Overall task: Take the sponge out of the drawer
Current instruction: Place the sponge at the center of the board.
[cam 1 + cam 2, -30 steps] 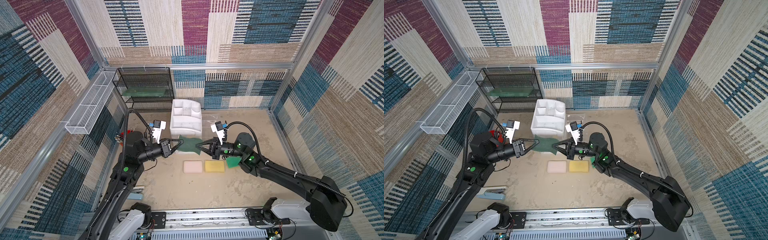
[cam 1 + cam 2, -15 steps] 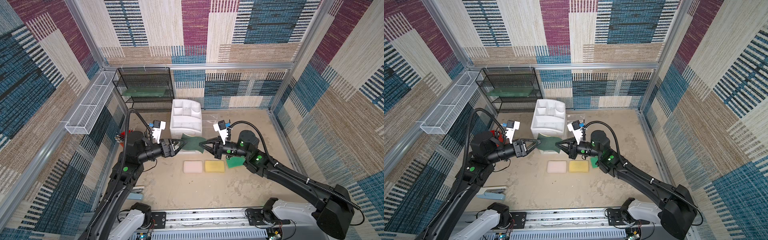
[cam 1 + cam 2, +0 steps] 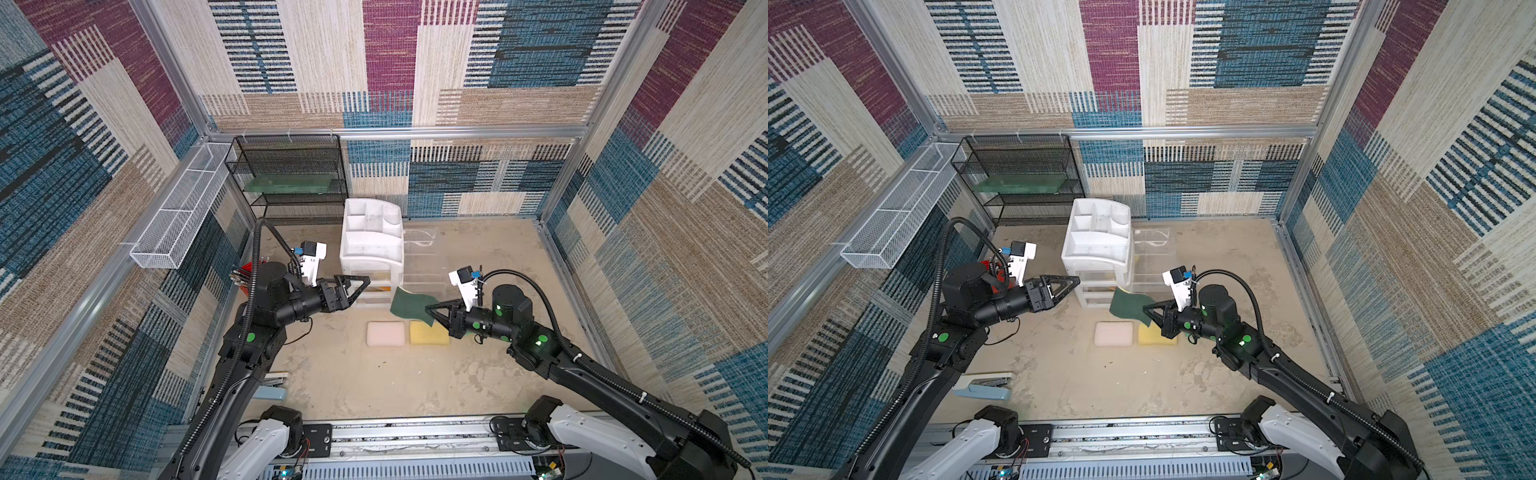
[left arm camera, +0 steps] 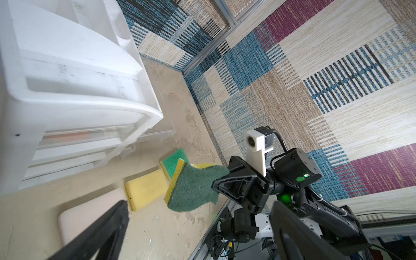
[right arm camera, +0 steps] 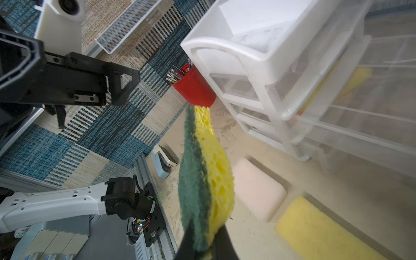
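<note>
Sponge (image 3: 409,305) now hangs from one arm only. A second ago both arms pinched it between them in front of the drawer chest (image 3: 372,249). Since then your left fingers (image 5: 94,67) have let go. They now stand wide apart and empty, drawn back just beside the chest's front.

Your right fingers (image 5: 188,245) stay clamped on one end of the sponge and have carried it toward the right. In both top views its green scouring face is up, with the yellow foam beneath. It is in the air, clear of the chest, above the worktop (image 3: 374,382) and near the yellow sponge (image 3: 428,332) that lies beside the pink sponge (image 3: 385,333).

I judge the handover complete and the sponge out of the drawer. What likely remains for you is to lower it onto a bare patch of worktop and release it.
</note>
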`<state>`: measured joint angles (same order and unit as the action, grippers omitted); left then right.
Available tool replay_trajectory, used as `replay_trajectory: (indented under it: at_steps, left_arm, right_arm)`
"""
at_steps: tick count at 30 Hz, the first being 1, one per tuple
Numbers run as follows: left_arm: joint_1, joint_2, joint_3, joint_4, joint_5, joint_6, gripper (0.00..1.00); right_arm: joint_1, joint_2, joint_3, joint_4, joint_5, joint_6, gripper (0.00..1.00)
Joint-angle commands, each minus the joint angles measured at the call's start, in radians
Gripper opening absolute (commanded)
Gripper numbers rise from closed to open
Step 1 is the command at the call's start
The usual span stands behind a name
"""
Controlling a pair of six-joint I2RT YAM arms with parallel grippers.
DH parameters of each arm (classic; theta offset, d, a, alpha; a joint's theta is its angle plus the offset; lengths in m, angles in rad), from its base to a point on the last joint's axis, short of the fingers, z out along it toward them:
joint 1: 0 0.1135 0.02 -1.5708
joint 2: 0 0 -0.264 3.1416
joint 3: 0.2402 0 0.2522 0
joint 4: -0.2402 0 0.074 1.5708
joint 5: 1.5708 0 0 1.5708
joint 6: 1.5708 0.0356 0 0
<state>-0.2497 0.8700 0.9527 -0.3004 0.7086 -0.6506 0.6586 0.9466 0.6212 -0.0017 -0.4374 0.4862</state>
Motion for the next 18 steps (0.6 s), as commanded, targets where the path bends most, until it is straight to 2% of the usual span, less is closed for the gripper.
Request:
replay_trajectory:
  at_steps: [1,8,18]
  left_arm:
    - [0.002,0.002,0.006,-0.005,-0.022,0.020,1.00]
    - [0.001,0.006,0.005,-0.008,-0.028,0.019,1.00]
    - [0.003,0.001,0.006,-0.013,-0.031,0.019,1.00]
  right_arm:
    - [0.015,0.006,-0.033,0.015,-0.012,0.054,0.00]
    - [0.127,0.066,-0.102,0.087,0.013,0.130,0.00]
    - [0.280,0.294,-0.157,0.285,0.048,0.246,0.00]
